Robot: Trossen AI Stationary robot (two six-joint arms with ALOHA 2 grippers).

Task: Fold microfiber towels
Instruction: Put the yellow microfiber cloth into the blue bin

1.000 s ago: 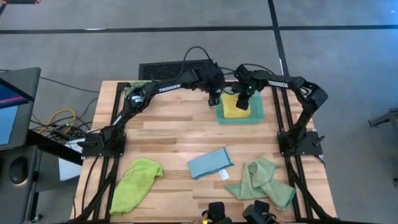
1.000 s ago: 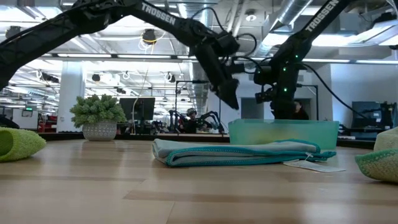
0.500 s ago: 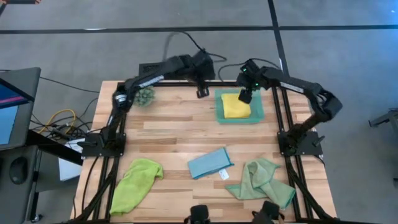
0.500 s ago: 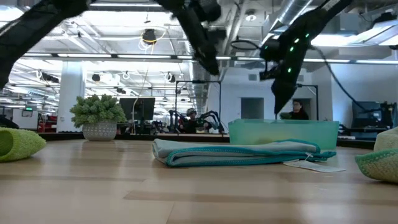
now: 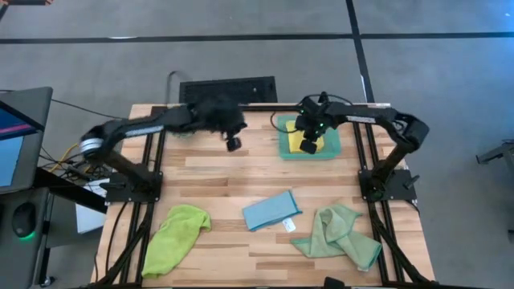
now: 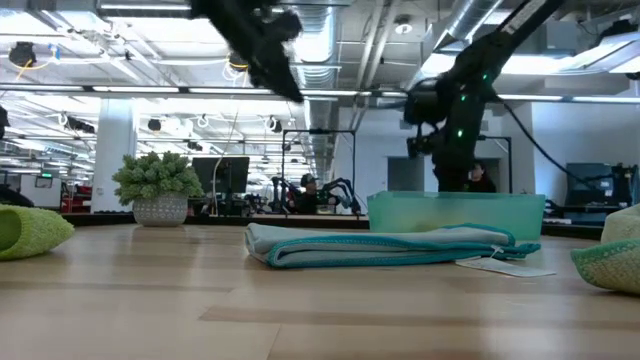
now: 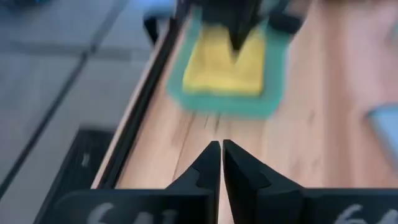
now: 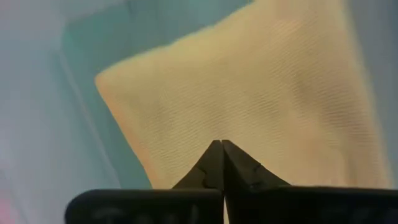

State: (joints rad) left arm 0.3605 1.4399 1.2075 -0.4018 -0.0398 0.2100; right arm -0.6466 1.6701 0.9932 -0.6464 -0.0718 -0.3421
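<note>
Right gripper (image 5: 309, 147) sits over the teal tray (image 5: 331, 151) at the table's far edge, right of centre, fingers together, nothing clamped. Its wrist view shows the two fingertips (image 8: 222, 163) meeting in a point just above the folded yellow towel (image 8: 249, 93); whether they touch the cloth cannot be told. In the high view the gripper body covers part of the yellow towel (image 5: 302, 142), so only a strip of it shows inside the tray.

Left gripper (image 5: 233, 144) hangs above bare wood left of the tray, well clear of it, fingers closed and empty. Its wrist picture is motion-blurred: closed fingertips (image 7: 221, 163) are sharp, tray and yellow towel beyond are smeared. The left arm is also blurred in the high view.

Other towels lie on the near half of the table:
- lime green towel (image 5: 175, 238), crumpled, near-left, partly over the frame rail
- light blue towel (image 5: 271, 209), folded flat, centre, with a small white tag (image 5: 289, 225) at its corner
- pale sage green towel (image 5: 340, 234), loosely bunched, near-right

Low view: the blue towel (image 6: 385, 246) hides the tray's base; lime and sage towels are cut off at the picture edges. Potted plant (image 6: 158, 186) stands at far left; in the high view the left arm hides it.
</note>
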